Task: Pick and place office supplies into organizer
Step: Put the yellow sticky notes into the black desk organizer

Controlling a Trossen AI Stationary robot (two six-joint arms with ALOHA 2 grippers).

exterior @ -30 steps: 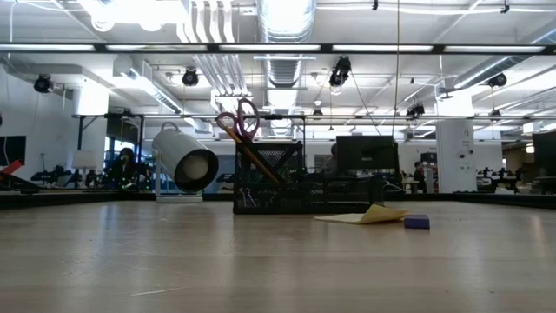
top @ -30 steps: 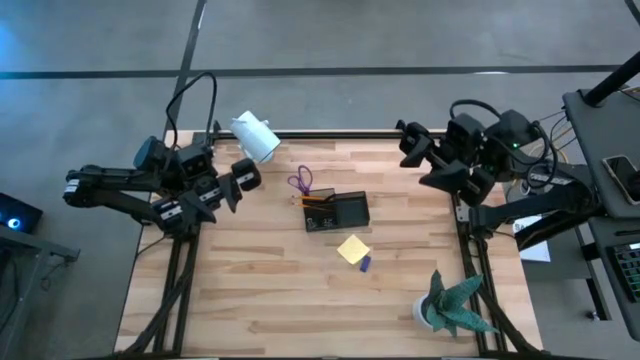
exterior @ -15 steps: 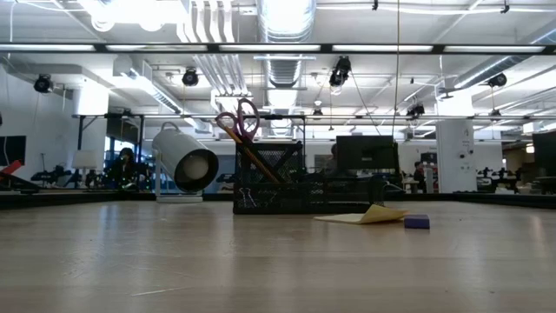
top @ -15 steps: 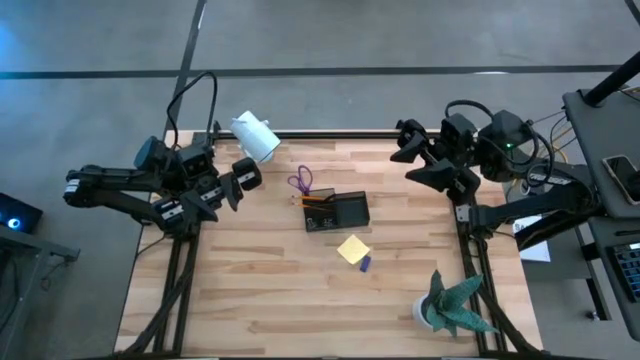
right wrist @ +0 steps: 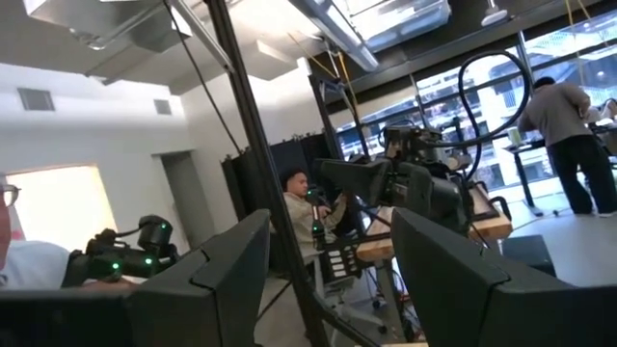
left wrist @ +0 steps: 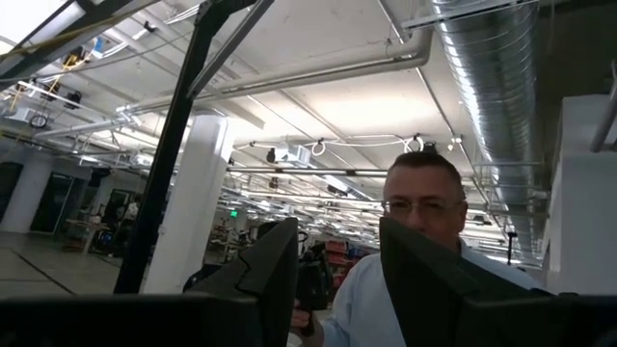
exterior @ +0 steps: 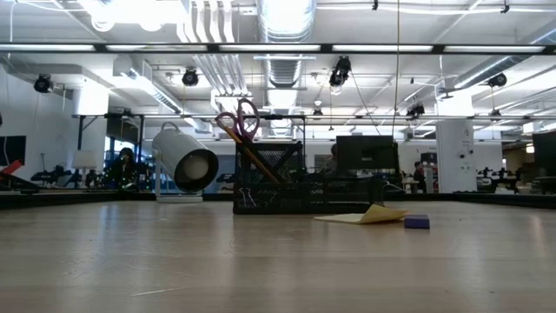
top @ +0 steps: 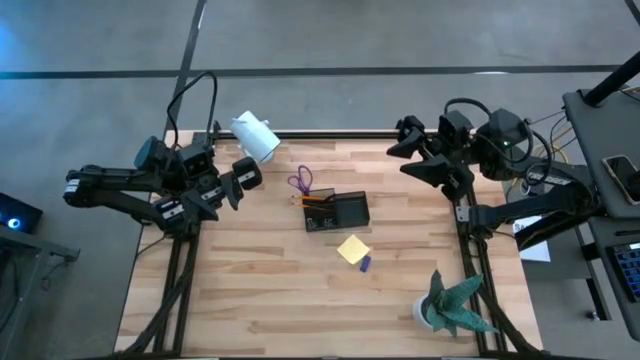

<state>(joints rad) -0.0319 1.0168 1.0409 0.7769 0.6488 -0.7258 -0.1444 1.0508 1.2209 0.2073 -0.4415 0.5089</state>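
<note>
The dark organizer (top: 338, 211) (exterior: 300, 187) stands in the middle of the table. Purple-handled scissors (top: 300, 182) (exterior: 241, 122) and an orange pencil (top: 318, 200) stick up out of its left compartment, leaning toward the table's left. The yellow sticky-note pad (top: 352, 249) (exterior: 365, 216) lies flat on the table nearer than the organizer, and a small purple piece (top: 365, 264) (exterior: 417, 222) lies beside it. My left gripper (top: 238, 184) (left wrist: 337, 280) hovers open over the table's left part. My right gripper (top: 404, 148) (right wrist: 333, 280) is open over the far right corner. Both wrist views look up into the room.
A white cylindrical lamp (top: 255, 137) (exterior: 184, 165) stands at the far edge, left of the organizer. A green plant (top: 452, 305) sits at the near right corner. Black frame rails (top: 340, 133) run along the table's edges. People show in the room beyond the table.
My right gripper has moved a little toward the table's far edge and left, and has tipped downward, staying open. The left arm and the table's things have kept still.
</note>
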